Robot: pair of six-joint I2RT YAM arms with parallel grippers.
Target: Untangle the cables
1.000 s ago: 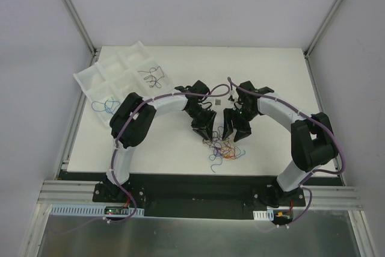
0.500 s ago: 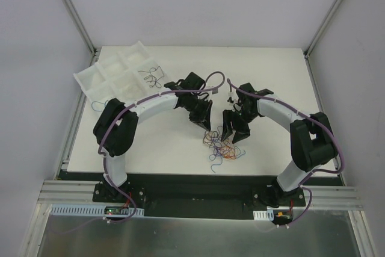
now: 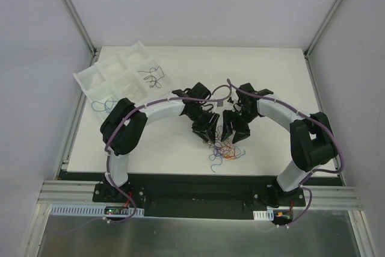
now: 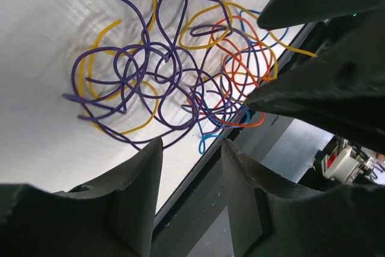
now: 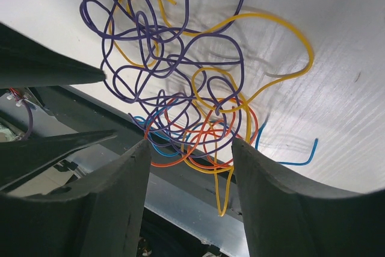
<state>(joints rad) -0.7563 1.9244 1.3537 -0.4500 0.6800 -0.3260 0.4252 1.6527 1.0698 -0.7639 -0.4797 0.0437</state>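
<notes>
A: Cables (image 3: 226, 148) sit in one knot on the surface (image 3: 271, 82), lower centre of the top view, near the front edge.
B: Left hand (image 4: 191, 148) apart, nothing clamped. Right hand (image 5: 191, 148) apart too. Both just above the knot.
A: Risk: a pinch catches several strands and tightens the knot or drags it off the edge. The crowded hands may clash.

Overhead looks down — wrists closely share cables (image 4: 174, 73).

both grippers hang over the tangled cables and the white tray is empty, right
No: the white tray is not empty; the top view shows dark cables in one compartment. The left gripper and right gripper do hang over the tangle.
</notes>
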